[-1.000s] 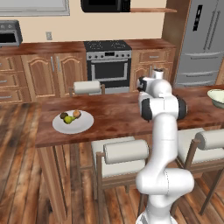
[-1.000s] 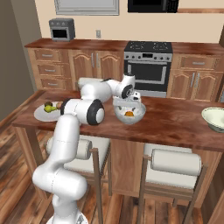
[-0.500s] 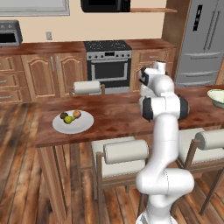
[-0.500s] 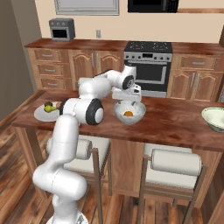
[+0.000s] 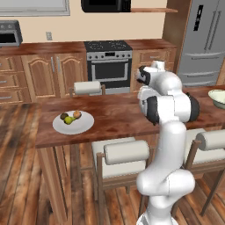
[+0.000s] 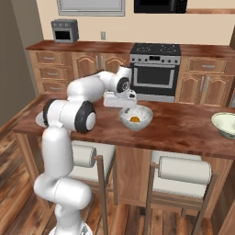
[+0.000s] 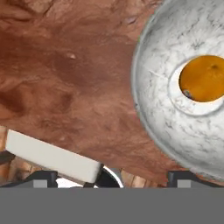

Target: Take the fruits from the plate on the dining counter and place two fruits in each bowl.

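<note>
The orange [image 7: 203, 78] now lies in the near bowl [image 6: 136, 118], let go by the gripper [image 6: 120, 102], whose jaws have spread wide and empty as it draws back, so three fruits [image 5: 70, 117] still wait on the plate [image 5: 83, 126], the far bowl [image 6: 226, 125] is unfilled, and no writing is readable.

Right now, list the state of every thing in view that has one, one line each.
Two-finger gripper: open, empty, raised beside the near bowl.
Round orange: lying in the near bowl's bottom.
Deep pale near bowl: upright on the counter, holding one fruit.
Deep pale far bowl: upright; contents can't be told.
Flat pale plate: on the dark reddish-brown wooden dining counter, carrying three small fruits.
</note>
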